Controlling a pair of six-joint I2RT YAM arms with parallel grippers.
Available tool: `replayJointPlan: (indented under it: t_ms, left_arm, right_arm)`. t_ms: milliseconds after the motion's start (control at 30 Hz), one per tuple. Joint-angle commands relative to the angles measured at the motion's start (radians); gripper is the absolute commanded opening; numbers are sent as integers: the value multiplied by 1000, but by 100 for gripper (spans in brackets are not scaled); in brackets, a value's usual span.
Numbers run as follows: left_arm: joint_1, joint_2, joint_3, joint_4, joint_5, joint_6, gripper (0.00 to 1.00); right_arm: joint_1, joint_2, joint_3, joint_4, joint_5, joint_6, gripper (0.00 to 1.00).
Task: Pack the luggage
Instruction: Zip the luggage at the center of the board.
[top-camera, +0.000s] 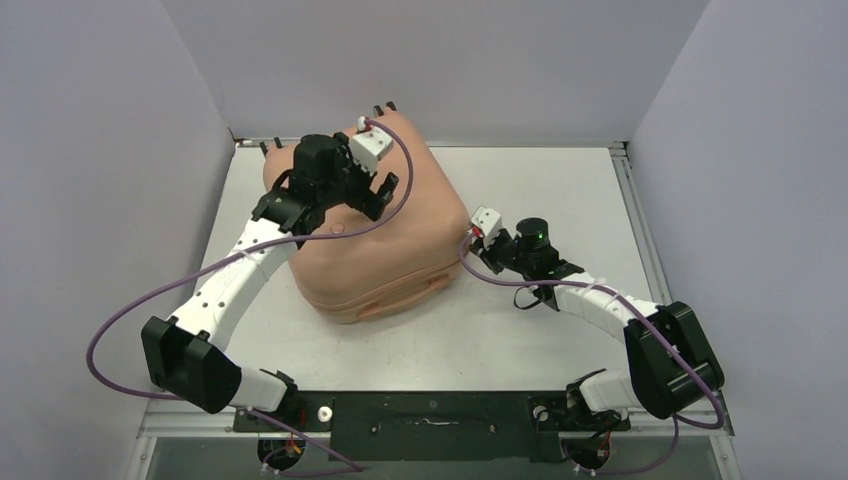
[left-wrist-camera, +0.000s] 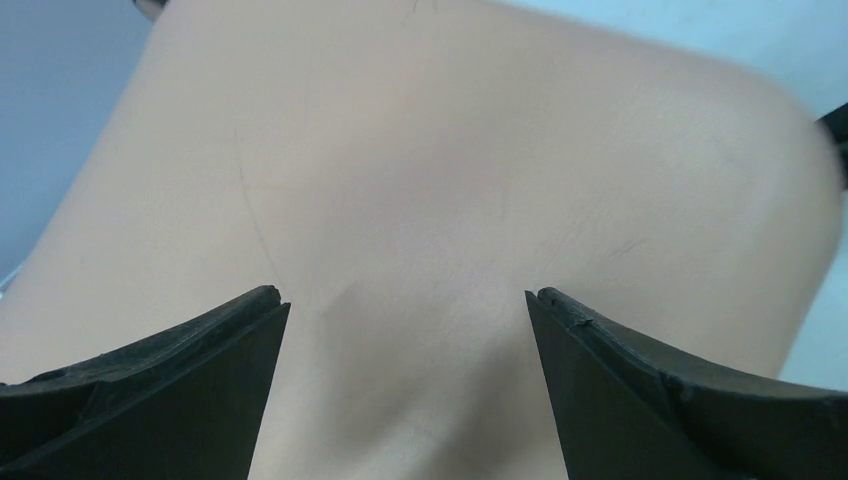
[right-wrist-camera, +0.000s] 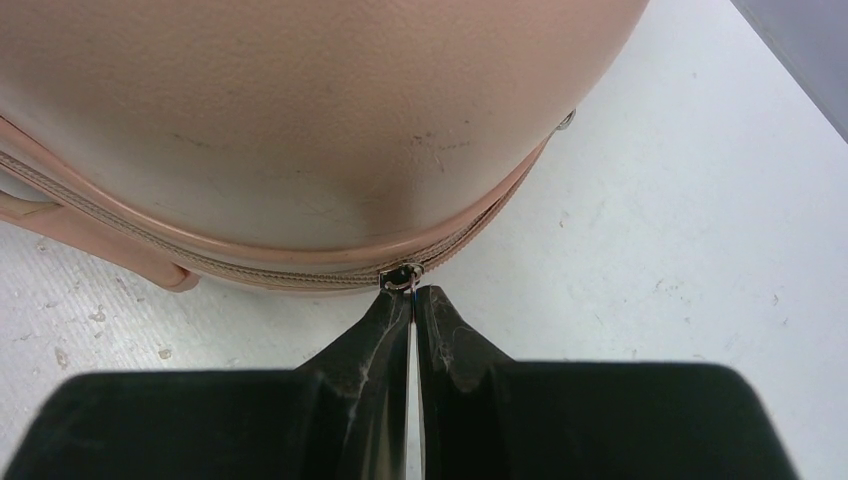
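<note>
The salmon-pink luggage (top-camera: 395, 235) lies shut and flat on the white table, its wheels at the far end. My left gripper (top-camera: 372, 190) is open over the top shell, which fills the left wrist view (left-wrist-camera: 450, 180), jaws spread wide with nothing between them. My right gripper (top-camera: 470, 243) is at the case's right side, shut on the metal zipper pull (right-wrist-camera: 405, 279) on the zip track (right-wrist-camera: 260, 270) between the two shells. The case's handle (right-wrist-camera: 150, 262) shows at the left of the right wrist view.
White table (top-camera: 560, 190) inside grey enclosure walls. A small round dot (top-camera: 337, 229) marks the top shell. Purple cables loop from both arms. The black base bar (top-camera: 430, 412) runs along the near edge.
</note>
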Motion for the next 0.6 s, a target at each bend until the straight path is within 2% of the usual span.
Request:
replayJointPlan:
  t_ms: [0,67,167,200,333,400,467,567]
  left_arm:
    - [-22,58,133,247,120,-176,96]
    - [-67,135,184,306,26,-162,96]
    - [-157,287,315,320,-153,-35,96]
    - [-166,332,346,333,-172,-13,96]
    - [-171,505,477,326,-138,62,96]
    - [-170,595,539,281,-119,110,96]
    - [-167,643,588,203,-37,157,99]
    - [-150,665,602,116,45,187,79]
  right_arm:
    - [-20,-31,20,97,-43,25,5]
    - [-30,-35,16,91,-78,34,5]
    - [-47,-26,15,86,-120,45,5]
    - [-54,-21,16,83,-133,46,5]
    - [-85,4,20,89,-176,61,5]
    - [-96,10,17,104,-182,72,5]
    - [-107,16,17,117,-188,85,5]
    - [-121,23,24,130,-169,107,5]
